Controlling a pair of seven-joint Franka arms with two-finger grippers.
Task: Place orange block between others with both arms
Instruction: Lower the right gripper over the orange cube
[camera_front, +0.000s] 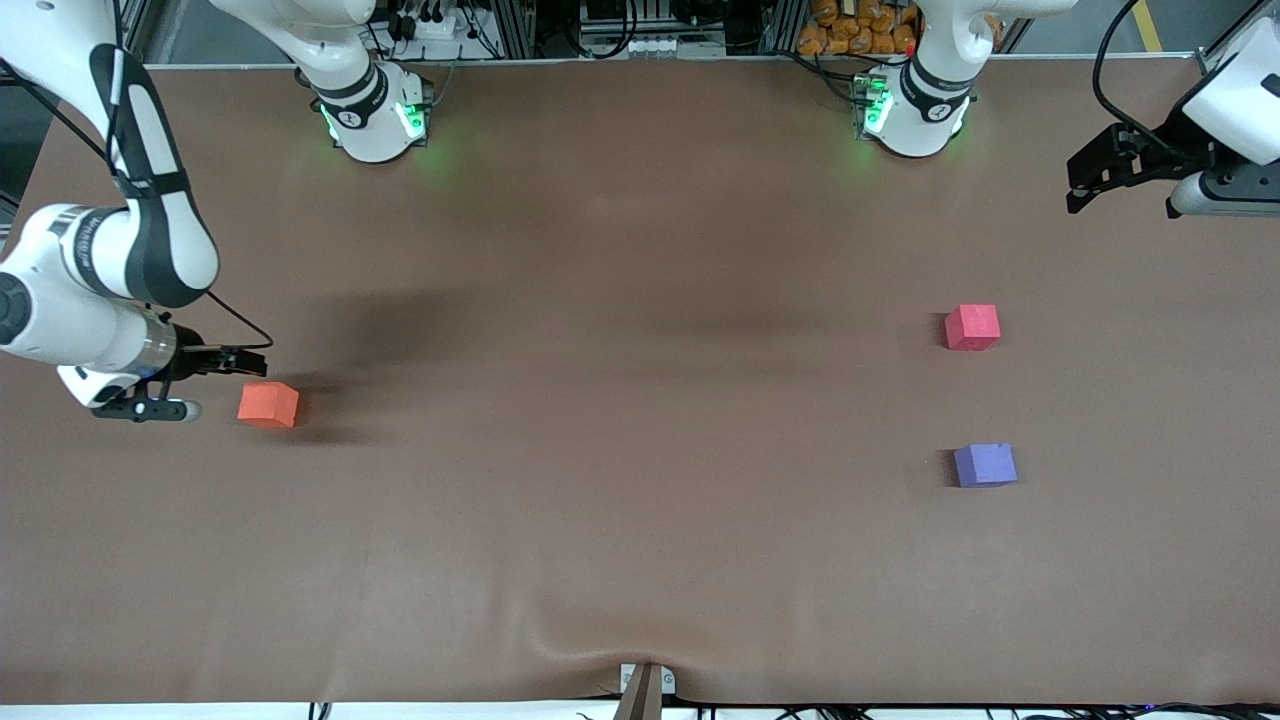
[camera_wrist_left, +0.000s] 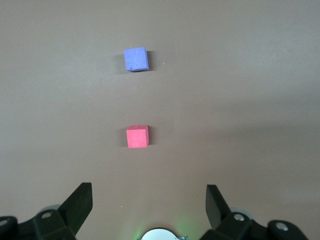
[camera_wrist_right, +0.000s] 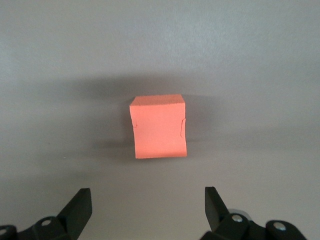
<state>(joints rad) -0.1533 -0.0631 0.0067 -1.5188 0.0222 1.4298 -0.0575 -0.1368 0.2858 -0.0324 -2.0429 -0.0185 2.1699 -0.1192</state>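
Note:
The orange block (camera_front: 268, 404) (camera_wrist_right: 158, 126) rests on the brown table toward the right arm's end. My right gripper (camera_front: 255, 362) (camera_wrist_right: 148, 195) hangs just beside it, open, with nothing between its fingers. The others are a pinkish-red cube (camera_front: 972, 327) (camera_wrist_left: 137, 136) and a purple-blue cube (camera_front: 985, 465) (camera_wrist_left: 136, 59). Both lie toward the left arm's end with a gap between them, and the purple-blue one is nearer the front camera. My left gripper (camera_front: 1075, 187) (camera_wrist_left: 149, 192) is raised over the table's edge at the left arm's end, open and empty, apart from both cubes.
A brown cloth covers the table (camera_front: 640, 300) and wrinkles near a clamp (camera_front: 647, 685) at the edge nearest the front camera. The two arm bases (camera_front: 372, 115) (camera_front: 912, 110) stand along the edge farthest from that camera.

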